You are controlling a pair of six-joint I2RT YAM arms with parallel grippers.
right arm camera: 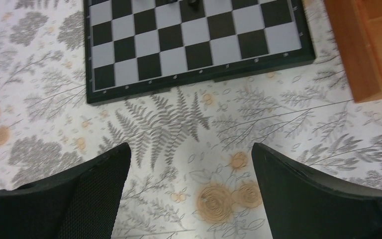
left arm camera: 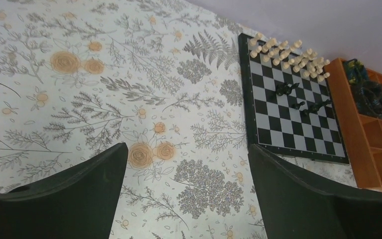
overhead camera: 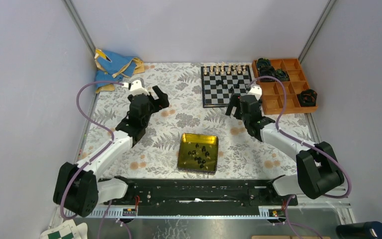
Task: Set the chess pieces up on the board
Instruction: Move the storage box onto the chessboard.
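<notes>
Both arms hung over the flowered worktop (overhead camera: 169, 134) with nothing in hand. The left fingers (left arm camera: 69, 199) were spread as wide as they go, with only bare cloth between them. The right fingers (right arm camera: 318, 199) were just as wide and just as empty, poised a little short of the near edge of the chessboard (overhead camera: 211, 94). To my eye that was a ready stance, open so that either arm could drop onto a piece.

The board sat at the far side of the worktop, just beside the orange compartment tray (overhead camera: 288, 102). The cream chess pieces (overhead camera: 226, 67) were lined up along its far edge, so that half looked finished. A few black chess pieces (left arm camera: 288, 89) were scattered about the middle squares in no rank, and I couldn't tell whether they stood or lay. The other black pieces (overhead camera: 201, 151) sat loose in the yellow tin (overhead camera: 185, 142), which lay between the two arms near their bases, within reach of either. The board's near ranks were bare, so I judged the black side barely begun.
</notes>
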